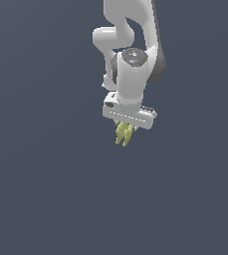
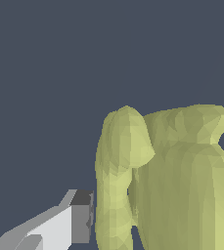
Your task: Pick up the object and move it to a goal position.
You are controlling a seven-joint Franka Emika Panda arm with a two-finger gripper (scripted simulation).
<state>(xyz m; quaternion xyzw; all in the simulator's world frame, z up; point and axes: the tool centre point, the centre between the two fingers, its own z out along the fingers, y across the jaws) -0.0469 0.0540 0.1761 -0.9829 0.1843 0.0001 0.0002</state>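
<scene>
A white, smooth-shelled Franka robot arm (image 1: 130, 55) comes down from twelve o'clock in the exterior view, its rounded joints stacked above a flat, pale grey gripper (image 1: 125, 130) body that sits a little tilted. Hanging from the underside of that body, at six o'clock from it, is the small yellow-green lumpy object (image 1: 124, 133), built of a few elongated finger-like lobes that point down and slightly toward seven o'clock. It is narrower than the gripper body above it. Around it there is only a plain, dark blue-grey background (image 1: 41, 189); no edge or shadow shows whether this is a tabletop surface, and the object does not appear to touch anything but the gripper.

In the wrist view the same object (image 2: 172, 185) fills much of the picture, with one narrower rounded lobe beside a broader mass of fused lobes. A white finger with a dark grey pad (image 2: 80, 217) sits just beside the narrow lobe, at nine o'clock from it, close enough that it seems to touch, and a sliver of grey at three o'clock from the broad mass looks like the opposite pad. The fingers stand wide apart, closed onto the object from both sides, holding it up off anything below.
</scene>
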